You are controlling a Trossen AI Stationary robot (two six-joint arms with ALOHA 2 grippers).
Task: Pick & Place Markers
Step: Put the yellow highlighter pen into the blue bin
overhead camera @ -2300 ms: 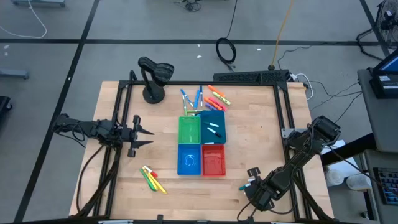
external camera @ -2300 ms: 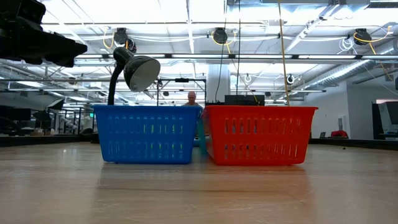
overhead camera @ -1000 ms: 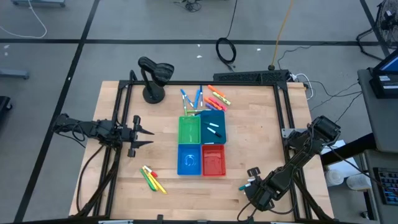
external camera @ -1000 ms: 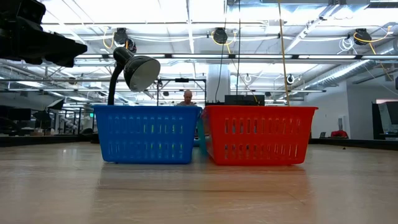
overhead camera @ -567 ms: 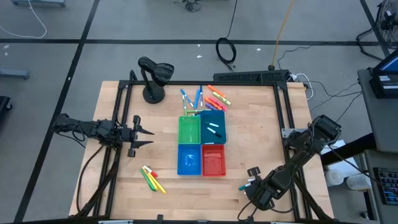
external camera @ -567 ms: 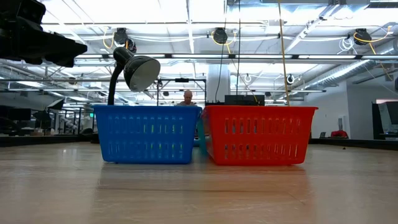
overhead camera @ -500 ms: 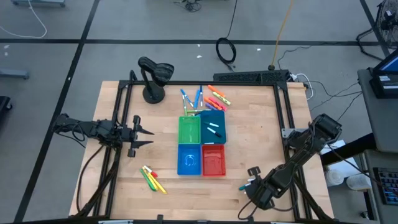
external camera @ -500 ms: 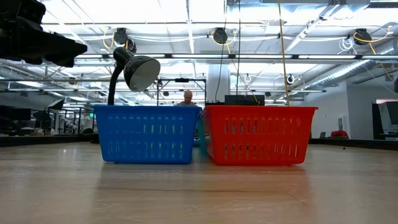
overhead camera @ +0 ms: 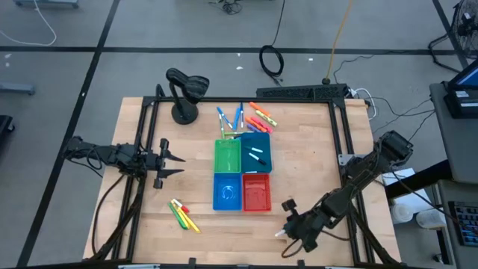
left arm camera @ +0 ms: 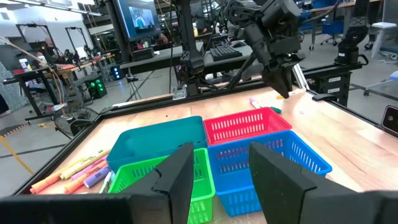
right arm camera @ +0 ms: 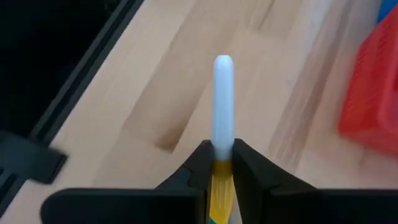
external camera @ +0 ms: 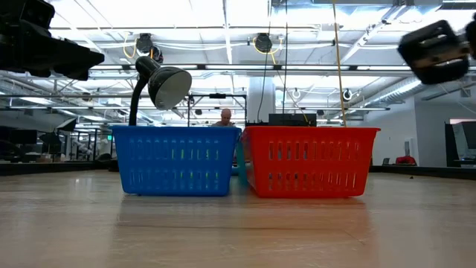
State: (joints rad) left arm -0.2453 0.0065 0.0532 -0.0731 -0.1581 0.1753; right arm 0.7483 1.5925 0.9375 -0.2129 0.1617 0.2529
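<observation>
My right gripper (overhead camera: 287, 227) hovers over the table's near part, just near-right of the red bin (overhead camera: 256, 192), and is shut on a white marker (right arm camera: 223, 99). My left gripper (overhead camera: 176, 163) waits open at the table's left side, left of the bins. Blue markers (overhead camera: 228, 118) and orange, pink and yellow markers (overhead camera: 261, 116) lie on the table beyond the bins. Green and yellow markers (overhead camera: 183, 214) lie near-left of the blue bin (overhead camera: 227, 192). Some markers (overhead camera: 256, 155) lie in the teal bin (overhead camera: 255, 152). My right gripper pinches the white marker between its two fingers (right arm camera: 200, 165), at the yellow end (right arm camera: 222, 173). The fingers lie along the marker, whose white length sticks straight out past their tips. It hangs over the bare wood and touches nothing else that shows.
Four bins stand in a square mid-table: green (overhead camera: 228, 155), teal, blue, red. A black desk lamp (overhead camera: 183, 93) stands at the far left. A black frame (overhead camera: 340, 142) runs round the table. Bare wood lies left and right of the bins. A person (external camera: 225, 115) shows far behind.
My right arm has swung from the table's near right corner toward the left, closing on the red bin, with the marker in its fingers. In the low view it has come into sight at the upper right. Nothing else has moved.
</observation>
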